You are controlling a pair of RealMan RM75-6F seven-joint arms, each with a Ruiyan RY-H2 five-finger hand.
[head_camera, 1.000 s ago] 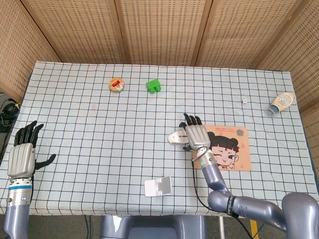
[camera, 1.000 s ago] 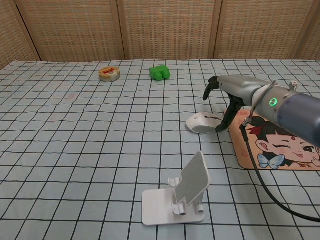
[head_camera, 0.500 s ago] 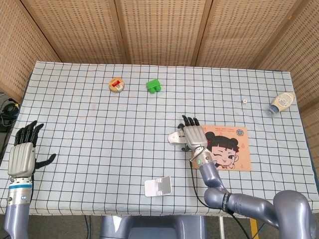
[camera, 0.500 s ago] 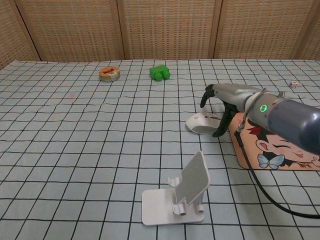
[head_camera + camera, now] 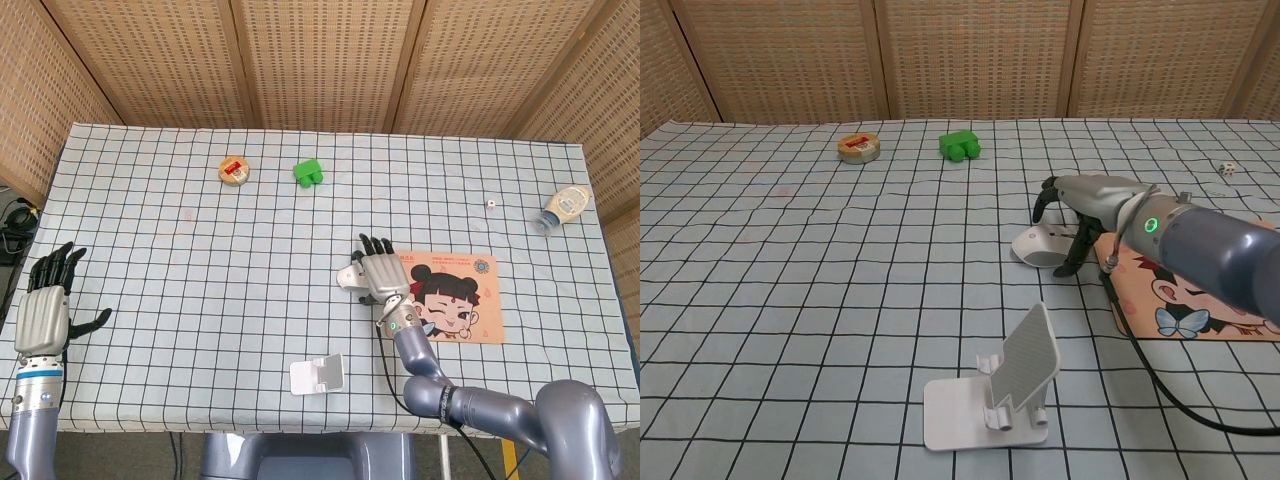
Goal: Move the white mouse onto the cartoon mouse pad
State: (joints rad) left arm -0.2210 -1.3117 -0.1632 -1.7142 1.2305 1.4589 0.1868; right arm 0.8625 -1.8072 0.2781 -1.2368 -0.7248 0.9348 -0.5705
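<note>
The white mouse (image 5: 1033, 249) lies on the checked cloth just left of the cartoon mouse pad (image 5: 1200, 312). My right hand (image 5: 1088, 197) arches over the mouse's right half, fingers spread and pointing down; the thumb reaches down at the mouse's near side and the fingers hang above its far side. In the head view this right hand (image 5: 380, 273) covers most of the mouse (image 5: 347, 277), and the mouse pad (image 5: 462, 300) lies to its right. My left hand (image 5: 45, 312) hovers open by the table's left edge, holding nothing.
A white phone stand (image 5: 1005, 388) sits near the front edge, in front of the mouse. Far back lie a tape roll (image 5: 858, 148) and a green block (image 5: 960, 145). A small die (image 5: 490, 204) and a bottle (image 5: 563, 208) are at the far right.
My right hand has sunk a little over the mouse, and its fingers have come down around it. The mouse and left hand have not moved.
</note>
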